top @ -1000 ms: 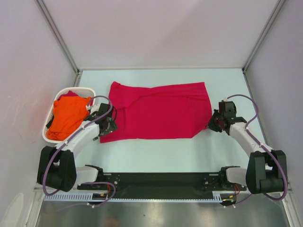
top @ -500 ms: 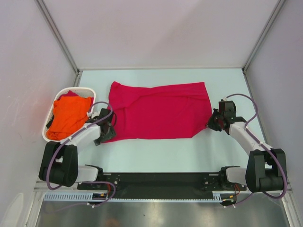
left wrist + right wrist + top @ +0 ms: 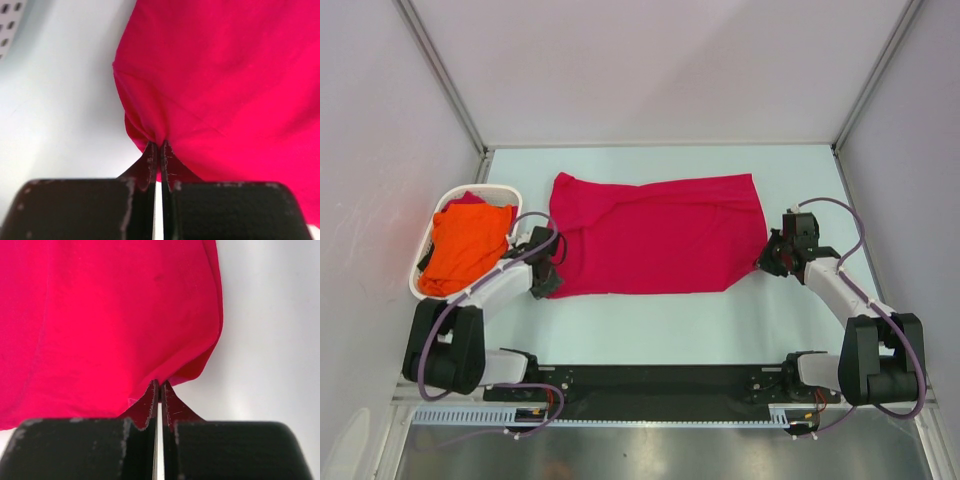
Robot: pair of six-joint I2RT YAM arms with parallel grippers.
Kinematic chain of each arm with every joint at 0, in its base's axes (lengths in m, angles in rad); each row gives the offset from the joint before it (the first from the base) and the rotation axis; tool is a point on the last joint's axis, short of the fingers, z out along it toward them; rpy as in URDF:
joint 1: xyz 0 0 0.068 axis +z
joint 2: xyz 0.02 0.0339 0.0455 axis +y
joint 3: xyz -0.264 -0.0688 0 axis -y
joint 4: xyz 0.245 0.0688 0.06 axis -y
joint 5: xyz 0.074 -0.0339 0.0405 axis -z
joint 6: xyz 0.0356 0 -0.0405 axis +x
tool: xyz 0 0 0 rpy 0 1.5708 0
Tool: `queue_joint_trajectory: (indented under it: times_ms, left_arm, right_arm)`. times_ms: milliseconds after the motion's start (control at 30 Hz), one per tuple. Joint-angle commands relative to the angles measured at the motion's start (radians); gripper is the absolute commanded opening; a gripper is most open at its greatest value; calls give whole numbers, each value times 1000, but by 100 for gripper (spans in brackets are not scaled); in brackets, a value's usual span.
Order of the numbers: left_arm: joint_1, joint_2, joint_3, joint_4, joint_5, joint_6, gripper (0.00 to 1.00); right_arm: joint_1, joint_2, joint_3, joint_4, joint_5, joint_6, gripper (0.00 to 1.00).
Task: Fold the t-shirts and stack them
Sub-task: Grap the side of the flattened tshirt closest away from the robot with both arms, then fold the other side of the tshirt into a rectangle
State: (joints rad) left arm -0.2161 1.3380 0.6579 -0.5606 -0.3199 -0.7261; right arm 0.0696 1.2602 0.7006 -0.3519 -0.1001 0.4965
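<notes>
The crimson t-shirt (image 3: 660,235) lies spread across the middle of the table. My left gripper (image 3: 552,283) is shut on the shirt's near left corner; in the left wrist view the cloth (image 3: 210,75) bunches into the closed fingertips of the gripper (image 3: 158,146). At the near right corner my right gripper (image 3: 767,262) pinches the shirt's edge. The right wrist view shows the red cloth (image 3: 110,315) gathered at the closed tips of that gripper (image 3: 159,384). The orange t-shirt (image 3: 465,245) sits crumpled in the basket at the left.
A white oval plastic basket (image 3: 430,292) stands at the table's left edge, right behind my left arm. Grey walls close in the table on three sides. A black rail (image 3: 660,385) with both arm bases runs along the near edge.
My left gripper has moved toward the near edge along the shirt's left side and shut on its near left corner. The right gripper has stayed shut on its corner.
</notes>
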Motion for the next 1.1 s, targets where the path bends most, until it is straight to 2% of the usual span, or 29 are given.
queue_joint_trajectory:
  times_ms: [0, 200, 567, 800, 1067]
  left_arm:
    - [4, -141, 28, -77, -31, -18, 0]
    - [4, -234, 97, -113, -90, -32, 0]
    - [4, -13, 275, -58, -79, 17, 0]
    - [7, 96, 399, -45, -99, 48, 0]
    - [26, 254, 557, -48, -100, 76, 0]
  right_arm:
    - [-4, -30, -6, 45, -19, -13, 0]
    - [-10, -70, -35, 140, -20, 13, 0]
    - [-34, -13, -16, 399, 22, 71, 0]
    - [-31, 178, 79, 475, 72, 93, 0]
    - [-25, 376, 238, 426, 157, 96, 0]
